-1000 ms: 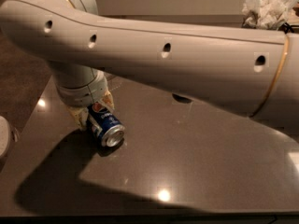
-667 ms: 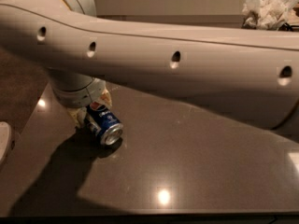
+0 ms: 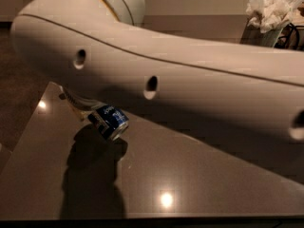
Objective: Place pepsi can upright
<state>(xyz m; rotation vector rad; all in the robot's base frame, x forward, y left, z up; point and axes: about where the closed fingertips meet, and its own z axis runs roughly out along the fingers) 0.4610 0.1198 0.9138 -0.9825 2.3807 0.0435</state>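
The pepsi can point(image 3: 110, 122) is a small blue can with a silver end. It hangs tilted just under my big white arm point(image 3: 180, 80), left of centre, above the dark glossy table point(image 3: 199, 175). Its shadow falls on the table below it. My gripper point(image 3: 91, 111) reaches down from under the arm and is shut on the can's upper left end. Most of the gripper is hidden by the arm.
A bunch of crumpled white paper point(image 3: 273, 7) stands in a holder at the back right. The table's left edge point(image 3: 28, 137) runs diagonally, with brown floor beyond it. The front edge runs along the bottom of the view.
The can lay on its side on the table with the gripper at it. Now it is off the surface, tilted, and the arm has risen and fills more of the view.
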